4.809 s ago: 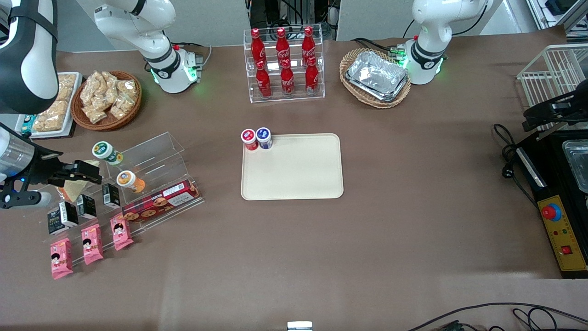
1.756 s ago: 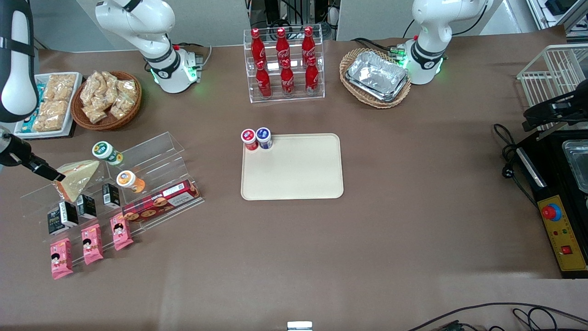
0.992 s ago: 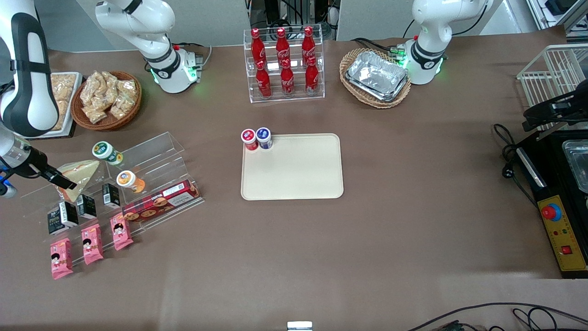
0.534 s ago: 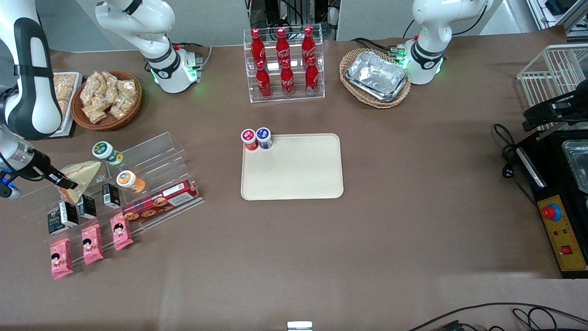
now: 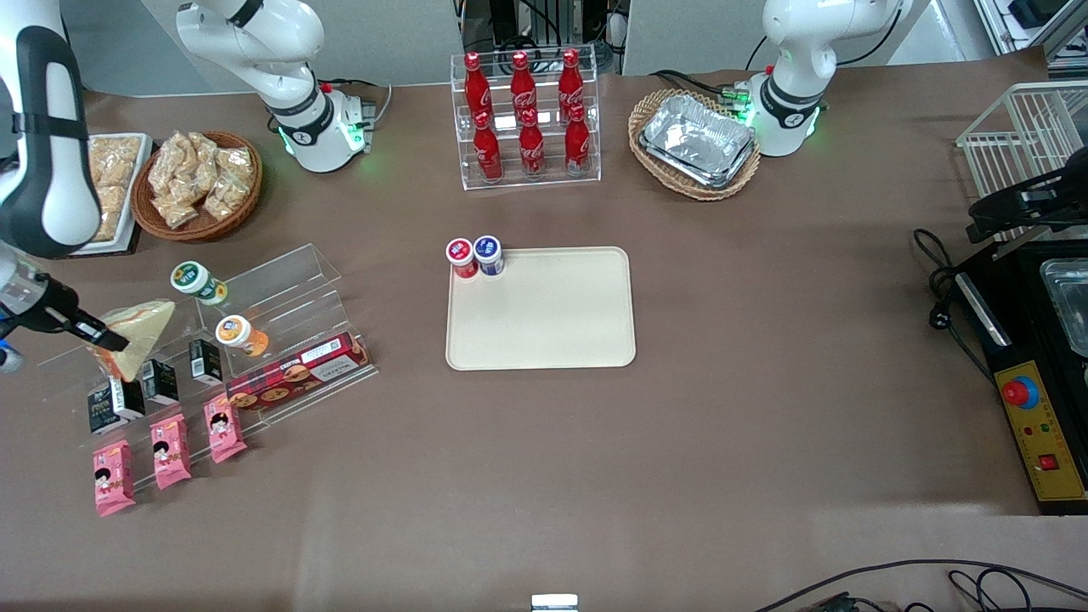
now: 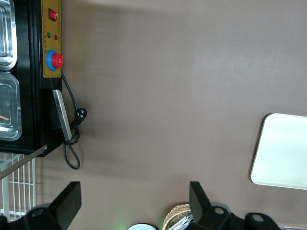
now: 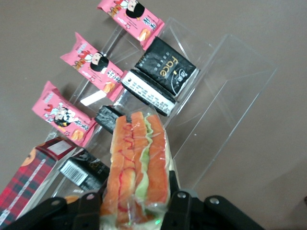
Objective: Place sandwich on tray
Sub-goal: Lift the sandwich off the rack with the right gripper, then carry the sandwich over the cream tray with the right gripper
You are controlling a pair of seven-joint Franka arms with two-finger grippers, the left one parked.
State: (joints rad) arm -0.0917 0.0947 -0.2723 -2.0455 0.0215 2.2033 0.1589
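Note:
My right gripper (image 5: 100,337) is shut on the sandwich (image 5: 134,333), a clear-wrapped pale tan wedge, and holds it just above the clear acrylic stepped shelf (image 5: 280,289) at the working arm's end of the table. In the right wrist view the sandwich (image 7: 136,167) shows its red-orange and green layers between my fingers (image 7: 178,207). The cream-beige tray (image 5: 544,319) lies flat at the table's middle, toward the parked arm from the sandwich. A corner of the tray shows in the left wrist view (image 6: 285,153).
Two small jars (image 5: 475,255) stand on the tray's corner. The shelf holds two jars (image 5: 198,282), black boxes (image 5: 159,381), a plaid cookie box (image 5: 297,372) and pink snack packets (image 5: 170,450). A basket of snack bags (image 5: 197,183), a cola bottle rack (image 5: 525,119) and foil trays (image 5: 697,140) lie farther from the camera.
The gripper closed on the sandwich on the shelf and has now lifted it slightly and drawn it toward the working arm's end of the table.

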